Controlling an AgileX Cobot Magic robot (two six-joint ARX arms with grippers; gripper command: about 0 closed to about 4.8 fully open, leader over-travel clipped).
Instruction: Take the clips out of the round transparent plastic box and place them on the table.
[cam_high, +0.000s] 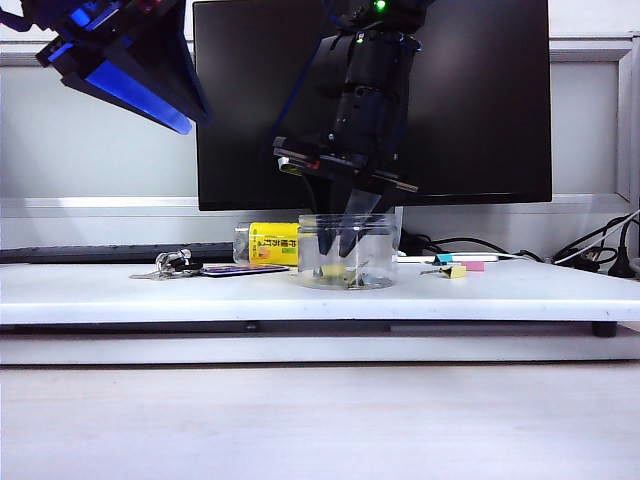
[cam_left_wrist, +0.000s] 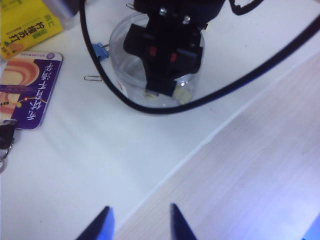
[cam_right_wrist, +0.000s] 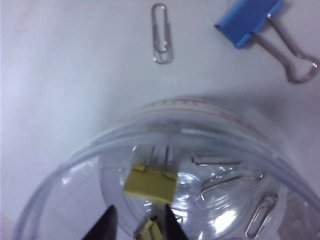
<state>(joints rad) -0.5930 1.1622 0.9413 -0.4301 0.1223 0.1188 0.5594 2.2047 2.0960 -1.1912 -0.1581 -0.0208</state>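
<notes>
Exterior view: my right gripper (cam_high: 348, 243) reaches down inside the round transparent plastic box (cam_high: 347, 252), which stands mid-desk (cam_high: 120, 292) before a dark monitor (cam_high: 480, 100). My left gripper (cam_high: 130, 90) hangs high at far left, well apart.

Left wrist view: my left fingers (cam_left_wrist: 100, 226) stand apart, holding nothing, above the desk's near edge.

Right wrist view: my right fingers (cam_right_wrist: 106, 225) sit slightly apart over the box floor. 1 yellow clip (cam_right_wrist: 149, 184) lies just beyond them; another (cam_right_wrist: 146, 230) lies between the tips, and whether it is pinched I cannot tell. Only 1 yellow clip shows outside, so I judge most of the task remains.
</notes>
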